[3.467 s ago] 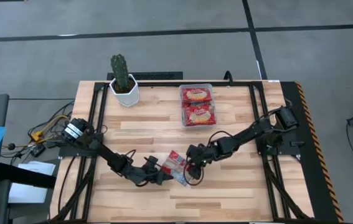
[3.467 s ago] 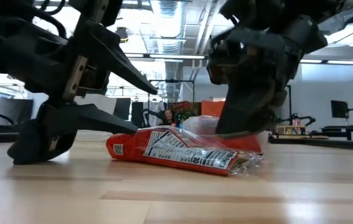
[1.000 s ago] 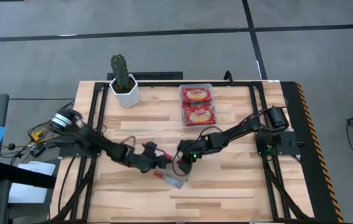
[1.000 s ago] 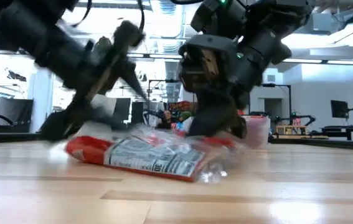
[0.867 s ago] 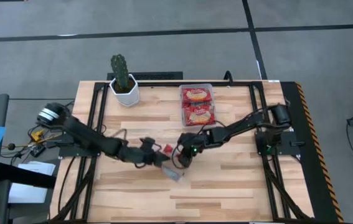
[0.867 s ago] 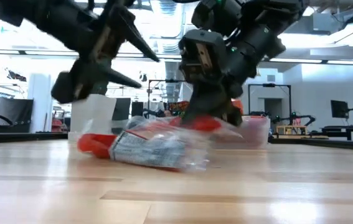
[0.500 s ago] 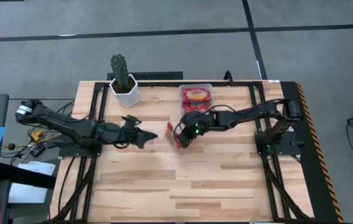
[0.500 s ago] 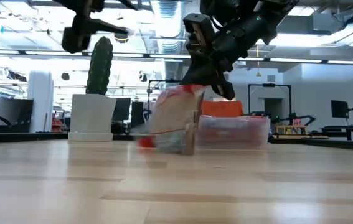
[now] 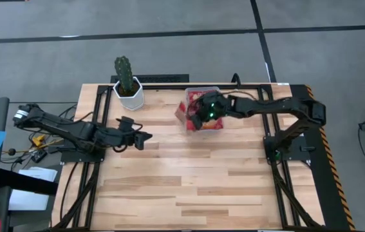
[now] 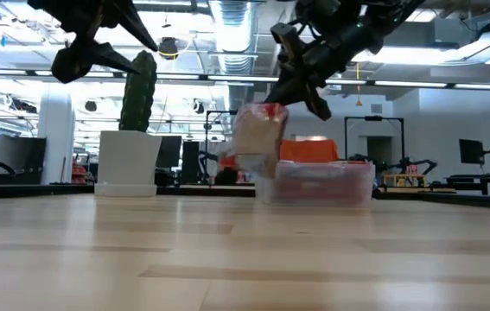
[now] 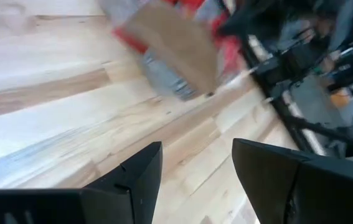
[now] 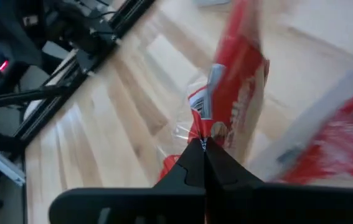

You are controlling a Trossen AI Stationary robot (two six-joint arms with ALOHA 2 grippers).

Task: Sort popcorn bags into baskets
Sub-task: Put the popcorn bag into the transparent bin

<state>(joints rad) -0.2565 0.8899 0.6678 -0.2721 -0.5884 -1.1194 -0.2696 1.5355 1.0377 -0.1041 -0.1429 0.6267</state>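
My right gripper (image 9: 192, 117) is shut on a red popcorn bag (image 9: 183, 115), held in the air at the left rim of the clear basket (image 9: 203, 89) at the table's far middle. In the low view the bag (image 10: 257, 138) hangs well above the tabletop, in front of the basket (image 10: 324, 186). Other red bags (image 12: 344, 140) lie inside the basket. My left gripper (image 9: 146, 137) is open with nothing between its fingers, raised over the table's left centre; its wrist view shows the carried bag (image 11: 170, 50) farther off. My right gripper pinches a red part of the bag between its two shut fingers. The fingers come slanting down from the table's right. The bag hangs below them, tilted, lifted clear of the table and of the basket.
A cactus in a white pot (image 9: 128, 90) stands at the far left of the table. Black frame rails (image 9: 98, 116) run along the table's left, right and far sides. Bare wood (image 9: 188, 187) covers the middle and near part.
My right gripper has lifted the bag off the table's middle and carried it toward the far edge to the basket's left rim; the bag has gone from lying flat to hanging. My left gripper, still open, has risen and drawn back toward the left edge.
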